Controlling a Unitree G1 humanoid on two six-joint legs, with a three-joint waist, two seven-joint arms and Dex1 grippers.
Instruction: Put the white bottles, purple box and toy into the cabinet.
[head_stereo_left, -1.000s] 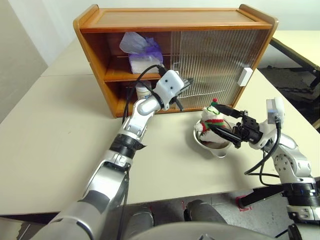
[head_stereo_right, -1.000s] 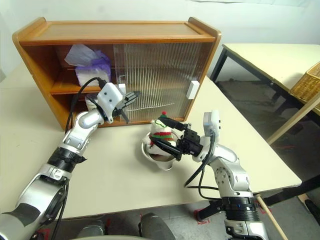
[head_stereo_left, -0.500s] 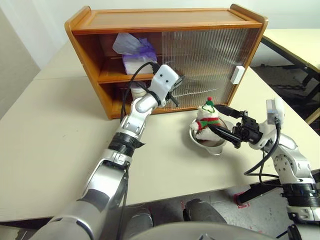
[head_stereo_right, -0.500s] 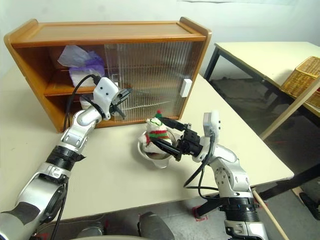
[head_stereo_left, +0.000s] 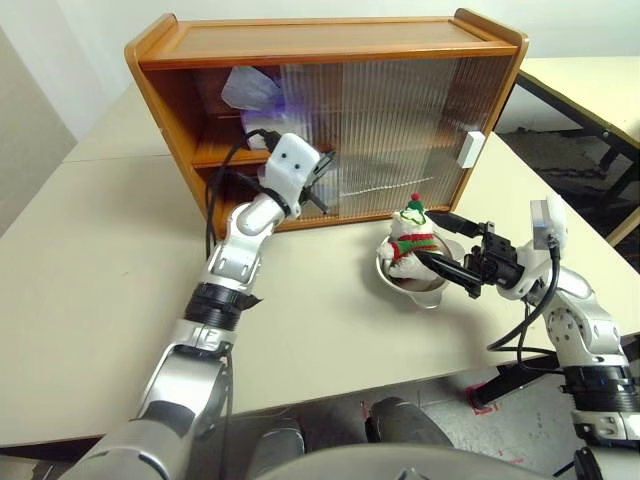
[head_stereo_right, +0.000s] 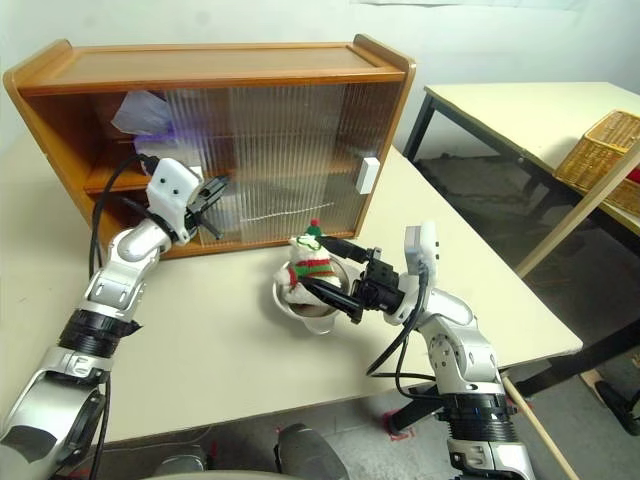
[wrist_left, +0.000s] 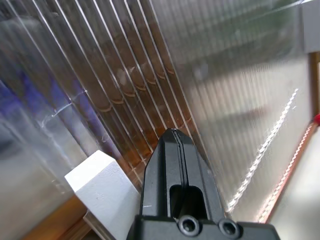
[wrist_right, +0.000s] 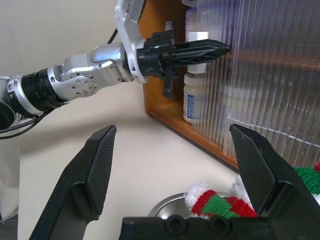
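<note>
The toy (head_stereo_left: 412, 235), a small plush snowman with a red-and-green scarf and pointed hat, sits in a shiny steel bowl (head_stereo_left: 420, 283) on the pale table (head_stereo_left: 90, 260), in front of the right half of the cabinet (head_stereo_left: 330, 45). We see our right gripper (head_stereo_left: 447, 248) just right of it, its two black fingers spread wide and level, one reaching above the bowl's rim and one across it, pinching nothing.

The cabinet is smooth orange-brown wood with two shelves and ribbed translucent sliding doors; a white rectangular handle (head_stereo_left: 467, 149) sits on the right door. Our left gripper (head_stereo_left: 322, 185), its fingers pressed together into one narrow black wedge, lies against the ribbed face of the left door, just beside that door's white handle (wrist_left: 102, 185). The purple box (head_stereo_left: 256, 92) rests on the upper shelf at the left, its crumpled white tissue partly blurred behind the ribs. One white bottle (wrist_right: 194, 97) stands on the lower shelf at the cabinet's left end.

Compared with a second ago, the left door has slid left with our left gripper, so the opening at the cabinet's left is narrower and the box is now half veiled. The right gripper and toy have stayed put.
</note>
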